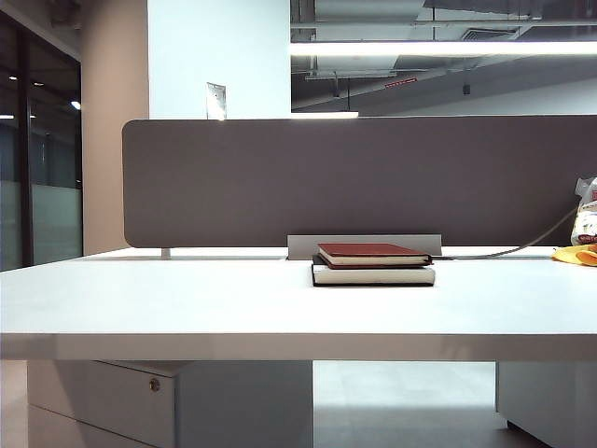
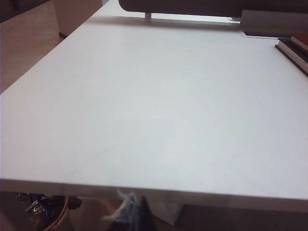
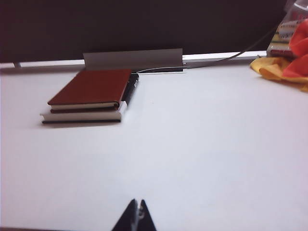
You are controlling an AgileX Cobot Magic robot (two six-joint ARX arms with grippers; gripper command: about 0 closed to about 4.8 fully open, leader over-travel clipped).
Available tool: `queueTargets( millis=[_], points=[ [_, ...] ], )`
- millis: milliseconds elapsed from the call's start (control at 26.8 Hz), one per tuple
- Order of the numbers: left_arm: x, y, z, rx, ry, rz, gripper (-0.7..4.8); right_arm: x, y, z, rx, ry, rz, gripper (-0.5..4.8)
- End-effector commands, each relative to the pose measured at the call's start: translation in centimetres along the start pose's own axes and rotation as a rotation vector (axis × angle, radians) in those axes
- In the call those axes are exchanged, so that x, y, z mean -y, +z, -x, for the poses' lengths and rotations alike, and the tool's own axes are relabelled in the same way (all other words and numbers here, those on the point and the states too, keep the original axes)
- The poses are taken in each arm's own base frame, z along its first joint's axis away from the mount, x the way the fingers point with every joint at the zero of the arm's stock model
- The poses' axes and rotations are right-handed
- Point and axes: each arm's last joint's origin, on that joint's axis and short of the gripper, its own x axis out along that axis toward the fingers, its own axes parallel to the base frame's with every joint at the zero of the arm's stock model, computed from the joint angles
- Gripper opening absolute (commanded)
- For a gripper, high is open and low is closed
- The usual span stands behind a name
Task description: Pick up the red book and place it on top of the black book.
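At the bottom edge of the right wrist view the right claw (image 3: 137,215) showed as a dark pointed tip, its fingers pressed together and grasping nothing, poised over the near part of the white table (image 3: 202,144). At the bottom of the left wrist view the left claw (image 2: 132,214) was a blurred sliver, partly pale and partly dark, just below the table's near edge; its jaws were clenched too, and empty. Neither claw appeared in the exterior view.

Farther back, well apart from both claws, the red book (image 1: 371,253) lay flat on top of the black book (image 1: 373,275), near the middle of the exterior view. The red book sat a little toward the right and rear of the stack, so a strip of the black book's cover showed at the left. In the left wrist view only a corner of the stack peeked in at the right edge of the frame.

Just behind the books stood a low grey bracket (image 1: 303,246), with a cable (image 1: 522,248) running off to the right. At the far right lay a yellow and red cloth (image 3: 284,62). Behind everything rose the dark divider panel (image 1: 280,177).
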Motion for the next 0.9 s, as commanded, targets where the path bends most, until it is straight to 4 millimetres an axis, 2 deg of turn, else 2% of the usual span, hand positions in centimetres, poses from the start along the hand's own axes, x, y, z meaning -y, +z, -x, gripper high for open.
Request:
queueTargets(
  millis=[37, 299, 897],
  points=[
    [0.0, -0.27, -0.06, -0.015, 0.005, 0.002, -0.06, 0.03, -0.33, -0.03, -0.022, 0.0, 0.084, -0.05],
    [0.0, -0.27, -0.06, -0.015, 0.005, 0.002, -0.06, 0.1, -1.13, 0.02, -0.104, -0.003, 0.104, -0.05],
    [0.0, -0.27, -0.06, -0.015, 0.005, 0.002, -0.06, 0.1, -1.1, 0.02, -0.102, -0.004, 0.079, -0.05]
  ],
)
